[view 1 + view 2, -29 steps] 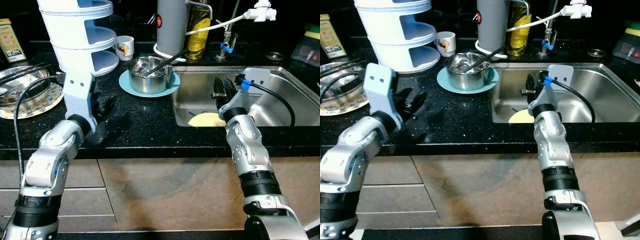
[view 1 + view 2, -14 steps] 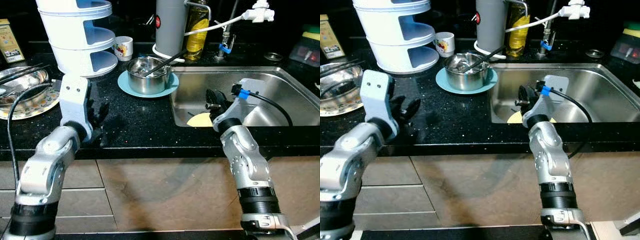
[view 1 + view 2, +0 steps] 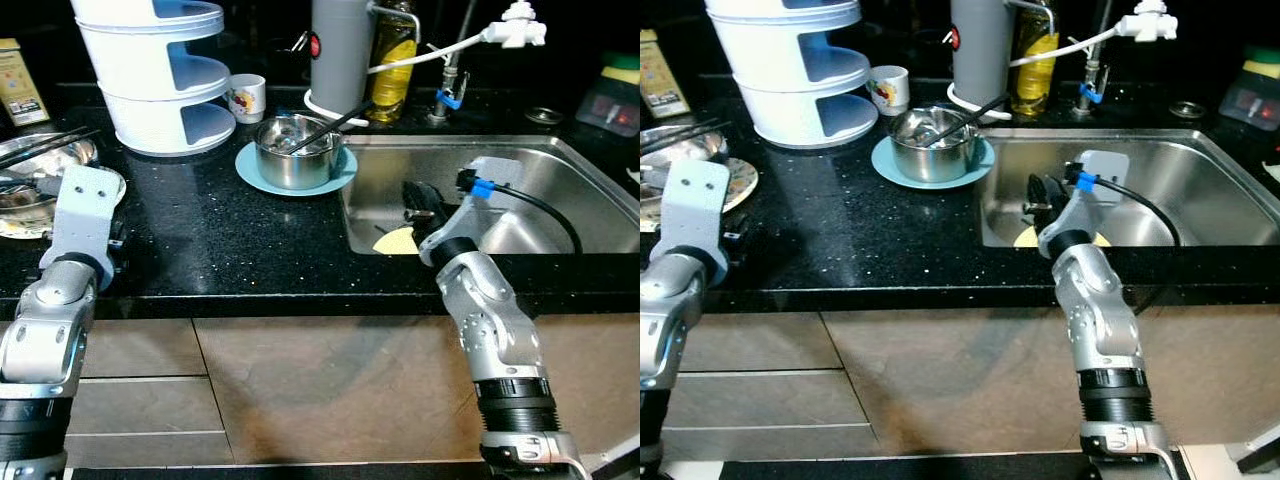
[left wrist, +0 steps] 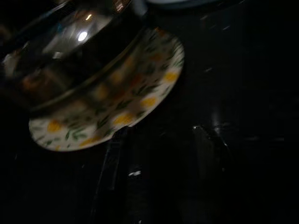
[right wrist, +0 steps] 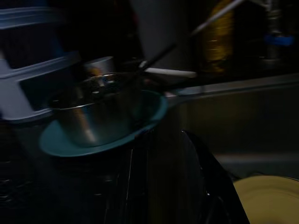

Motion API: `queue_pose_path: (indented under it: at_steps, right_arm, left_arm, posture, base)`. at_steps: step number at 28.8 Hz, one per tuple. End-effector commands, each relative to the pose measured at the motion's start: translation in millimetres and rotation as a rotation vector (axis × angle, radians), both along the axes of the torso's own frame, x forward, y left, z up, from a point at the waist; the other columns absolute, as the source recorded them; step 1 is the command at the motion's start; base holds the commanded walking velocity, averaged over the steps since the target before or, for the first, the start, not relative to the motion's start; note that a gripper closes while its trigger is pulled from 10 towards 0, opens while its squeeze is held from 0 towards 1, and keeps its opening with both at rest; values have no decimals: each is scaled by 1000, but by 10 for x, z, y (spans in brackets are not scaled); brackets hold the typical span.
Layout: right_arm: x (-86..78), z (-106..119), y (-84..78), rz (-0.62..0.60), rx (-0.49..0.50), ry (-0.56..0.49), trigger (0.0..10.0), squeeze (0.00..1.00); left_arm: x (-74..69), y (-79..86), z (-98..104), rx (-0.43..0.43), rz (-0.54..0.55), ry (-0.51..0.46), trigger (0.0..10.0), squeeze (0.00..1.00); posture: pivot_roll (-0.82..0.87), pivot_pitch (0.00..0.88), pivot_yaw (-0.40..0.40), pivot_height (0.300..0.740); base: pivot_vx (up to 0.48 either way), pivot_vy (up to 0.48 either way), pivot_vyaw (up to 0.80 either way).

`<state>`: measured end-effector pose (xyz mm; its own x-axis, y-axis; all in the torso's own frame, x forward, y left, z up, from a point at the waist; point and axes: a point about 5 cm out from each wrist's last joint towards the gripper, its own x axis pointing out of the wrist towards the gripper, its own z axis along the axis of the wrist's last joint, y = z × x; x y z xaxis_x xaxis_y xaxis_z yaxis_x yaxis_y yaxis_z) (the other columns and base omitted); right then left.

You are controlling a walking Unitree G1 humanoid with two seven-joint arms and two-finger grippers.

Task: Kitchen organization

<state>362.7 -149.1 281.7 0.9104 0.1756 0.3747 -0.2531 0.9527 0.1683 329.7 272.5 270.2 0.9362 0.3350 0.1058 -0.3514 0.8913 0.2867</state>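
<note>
The right gripper (image 3: 420, 200) is held over the sink (image 3: 560, 165), well above a yellow plate (image 3: 395, 241); its grip cannot be told. The left gripper (image 4: 159, 177), empty with fingers parted, is seen beside the floral plate (image 4: 140, 93) under a steel bowl (image 4: 65, 51).

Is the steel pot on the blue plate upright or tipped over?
Upright. The steel pot stands flat on the blue plate, its open mouth facing up, and a black utensil leans out over its rim.
</note>
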Motion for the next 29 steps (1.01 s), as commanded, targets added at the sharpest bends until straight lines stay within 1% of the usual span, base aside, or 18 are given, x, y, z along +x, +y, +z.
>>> queue_pose_path:
  at_steps: [1, 4, 5, 6, 7, 8, 9, 10, 11, 12, 13, 14, 17, 18, 20, 23, 26, 29]
  right_arm:
    - [-9, 32, 12, 13, -2, -5, 10000, 0]
    - [-6, 53, 28, 20, -10, -9, 10000, 0]
    - [-4, 64, 30, 22, -12, -10, 10000, 0]
    - [-4, 64, 30, 22, -12, -10, 10000, 0]
    - [-1, 75, 33, 24, -14, -11, 10000, 0]
    - [4, 88, 38, 27, -17, -12, 10000, 0]
    - [4, 88, 38, 27, -17, -12, 10000, 0]
    - [6, 94, 42, 30, -19, -12, 10000, 0]
    - [8, 98, 45, 31, -20, -12, 10000, 0]
    - [13, 103, 50, 33, -23, -14, 10000, 0]
    - [13, 103, 50, 33, -23, -14, 10000, 0]
    - [16, 106, 52, 35, -24, -14, 10000, 0]
    - [21, 113, 60, 37, -28, -16, 10000, 0]
    - [22, 117, 63, 39, -29, -17, 10000, 0]
    - [23, 122, 66, 40, -30, -18, 10000, 0]
    - [25, 124, 64, 41, -31, -18, 10000, 0]
    - [28, 124, 63, 40, -33, -19, 10000, 0]
    - [29, 126, 58, 38, -35, -21, 10000, 0]
  left_arm:
    - [-20, 138, 8, -23, 57, -14, 10000, 1000]
    - [-43, 238, -25, -78, 117, -18, 10000, 1000]
    - [-52, 273, -29, -88, 140, -24, 10000, 1000]
    - [-52, 273, -29, -88, 140, -24, 10000, 1000]
    - [-70, 328, -37, -116, 172, -37, 10000, 475]
    - [-97, 414, -53, -145, 217, -51, 10000, 0]
    - [-97, 414, -53, -145, 217, -51, 10000, 0]
    - [-122, 467, -61, -157, 245, -58, 10000, 0]
    - [-136, 501, -79, -190, 259, -59, 10000, 0]
    - [-159, 563, -107, -250, 276, -69, 10000, 0]
    - [-159, 563, -107, -250, 276, -69, 10000, 0]
    - [-159, 594, -120, -307, 270, -86, 10000, 0]
    - [-150, 634, -114, -391, 245, -125, 10000, 0]
    - [-145, 648, -118, -412, 239, -126, 10000, 0]
    - [-133, 672, -131, -416, 234, -119, 10000, 0]
    - [-106, 683, -160, -458, 224, -113, 10000, 0]
    - [-64, 693, -166, -529, 213, -130, 10000, 0]
    - [-20, 727, -133, -630, 211, -181, 10000, 0]
  posture:
    - [46, 173, -21, 740]
    - [46, 173, -21, 740]
    - [40, 180, -23, 740]
    - [40, 180, -23, 740]
    - [41, 185, -25, 740]
    - [41, 185, -25, 740]
    - [41, 185, -25, 740]
    - [42, 188, -29, 740]
    - [42, 188, -29, 740]
    - [43, 190, -31, 740]
    - [43, 190, -31, 740]
    - [45, 193, -35, 740]
    - [45, 193, -35, 740]
    - [46, 195, -36, 740]
    - [45, 197, -37, 740]
    - [47, 200, -37, 740]
    - [47, 200, -37, 740]
    - [44, 201, -33, 740]
  base:
    - [0, 0, 0]
    - [0, 0, 0]
    - [0, 0, 0]
    - [0, 0, 0]
    - [0, 0, 0]
    - [0, 0, 0]
    - [0, 0, 0]
    - [0, 0, 0]
    - [0, 0, 0]
    - [0, 0, 0]
    - [0, 0, 0]
    - [0, 0, 0]
    - [0, 0, 0]
    - [0, 0, 0]
    - [0, 0, 0]
    - [0, 0, 0]
    - [0, 0, 0]
    - [0, 0, 0]
